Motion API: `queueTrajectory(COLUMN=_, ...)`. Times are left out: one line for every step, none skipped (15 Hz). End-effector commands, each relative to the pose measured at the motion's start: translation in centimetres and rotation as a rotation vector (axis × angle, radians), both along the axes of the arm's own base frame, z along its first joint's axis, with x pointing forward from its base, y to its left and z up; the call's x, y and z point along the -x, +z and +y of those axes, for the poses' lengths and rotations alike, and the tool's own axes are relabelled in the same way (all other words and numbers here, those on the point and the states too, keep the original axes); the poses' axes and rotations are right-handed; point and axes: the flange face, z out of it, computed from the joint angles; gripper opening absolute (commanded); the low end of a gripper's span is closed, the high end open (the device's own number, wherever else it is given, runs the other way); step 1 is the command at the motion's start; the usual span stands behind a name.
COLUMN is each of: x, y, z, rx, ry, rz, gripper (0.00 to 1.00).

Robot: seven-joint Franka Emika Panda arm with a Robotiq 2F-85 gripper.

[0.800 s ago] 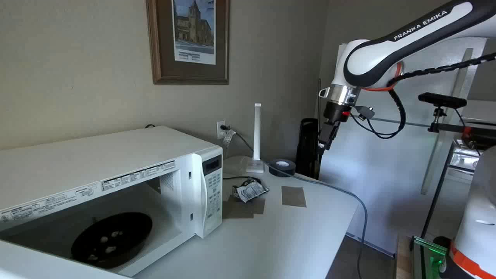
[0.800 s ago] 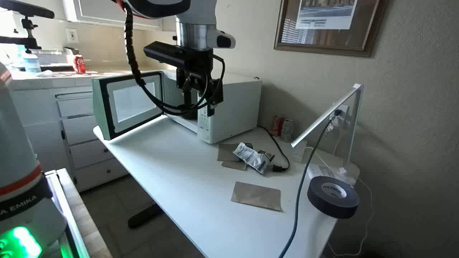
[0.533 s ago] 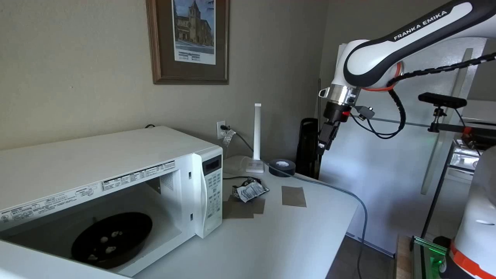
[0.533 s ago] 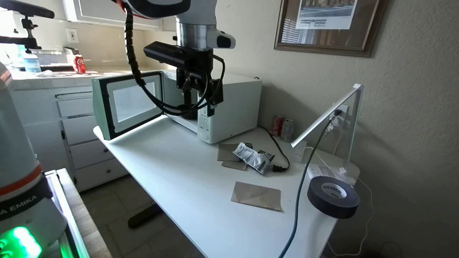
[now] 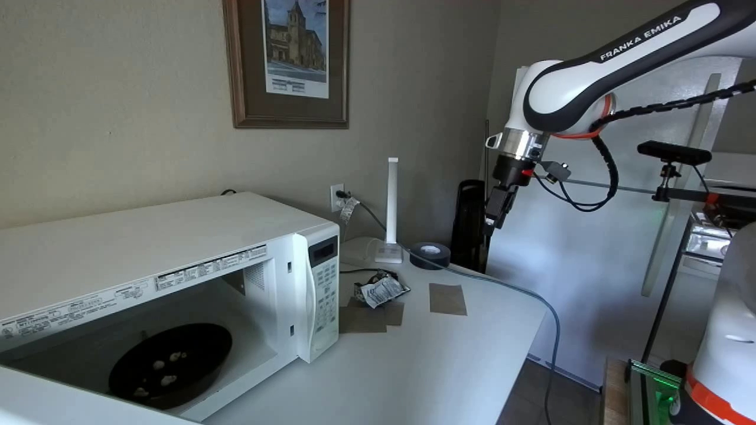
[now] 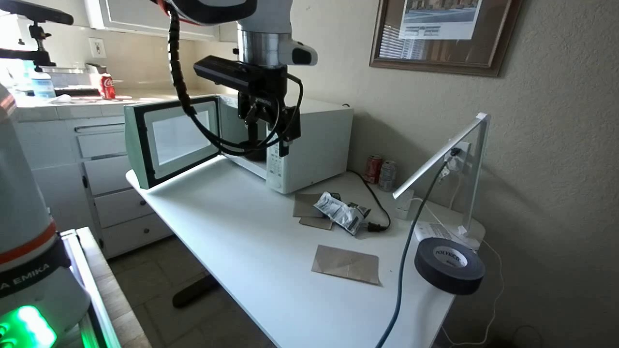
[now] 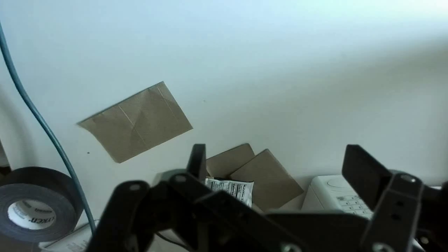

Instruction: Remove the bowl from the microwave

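The glossy black bowl [image 5: 171, 366] sits inside the white microwave [image 5: 159, 230], near the front of its cavity, with several small pale lumps [image 5: 168, 380] in it. The microwave's door [image 6: 174, 140] stands wide open, and the control panel [image 5: 325, 289] flanks the opening. The robot arm [image 5: 620, 77] holds its jaws above the tabletop [image 6: 271, 261], pointing downward and well apart from the bowl; in the wrist view they are spread, with a wide gap between them. A brown sheet [image 6: 347, 263] lies flat. Nearer the microwave, two more brown pieces [image 6: 307, 205] overlap, and a crumpled silvery packet [image 6: 338, 211] rests partly on them, a black plug [image 6: 376, 227] just beside it. A roll of dark tape [image 6: 442, 278] lies near a thin white stand [image 5: 391, 203], and a grey cable [image 6: 405, 256] runs past the roll and over the tabletop's edge. Two cans [image 6: 373, 168] stand near the wall [image 5: 118, 147], where a framed picture [image 5: 289, 59] hangs. In an exterior view, a red can [image 6: 107, 88] stands on a counter [image 6: 82, 112] beyond the door.
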Motion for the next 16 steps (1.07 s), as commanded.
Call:
queueTrajectory(x=-0.1, y=-1.7, z=4.1, rx=-0.081, ry=0.028, rz=0.031, gripper=1.0)
queueTrajectory(x=0.0, y=-2.2, z=6.2, rx=-0.121, ry=0.041, rz=0.057, gripper=1.0)
queueTrajectory(x=0.0, y=-2.6, z=8.2, rx=-0.164, ry=0.062, rz=0.077, gripper=1.0)
queueTrajectory(x=0.0, y=-2.9, z=10.1, rx=-0.191, ry=0.074, rz=0.1, gripper=1.0)
queueTrajectory(x=0.1, y=-3.3, z=12.1, rx=-0.21, ry=0.082, rz=0.109, gripper=1.0)
queueTrajectory(x=0.0, y=-3.6, z=14.2, rx=-0.234, ry=0.079, rz=0.133, gripper=1.0)
queueTrajectory(x=-0.1, y=-4.0, z=15.9, rx=-0.257, ry=0.075, rz=0.13, gripper=1.0)
queueTrajectory(x=-0.2, y=-4.4, z=17.7, rx=-0.262, ry=0.069, rz=0.129, gripper=1.0)
queueTrajectory(x=-0.3, y=-4.9, z=19.6, rx=-0.279, ry=0.061, rz=0.139, gripper=1.0)
queueTrajectory(x=-0.5, y=-5.3, z=21.1, rx=-0.275, ry=0.044, rz=0.133, gripper=1.0)
queueTrajectory(x=-0.8, y=-5.5, z=22.5, rx=-0.28, ry=0.039, rz=0.132, gripper=1.0)
queueTrajectory(x=-1.3, y=-5.7, z=23.6, rx=-0.271, ry=0.01, rz=0.111, gripper=1.0)
queueTrajectory(x=-1.8, y=-6.0, z=24.5, rx=-0.266, ry=-0.016, rz=0.097, gripper=1.0)
queueTrajectory(x=-2.4, y=-6.5, z=25.1, rx=-0.259, ry=-0.049, rz=0.069, gripper=1.0)
queueTrajectory(x=-2.9, y=-6.9, z=25.8, rx=-0.254, ry=-0.074, rz=0.053, gripper=1.0)
queueTrajectory(x=-3.4, y=-7.2, z=26.1, rx=-0.245, ry=-0.099, rz=0.019, gripper=1.0)
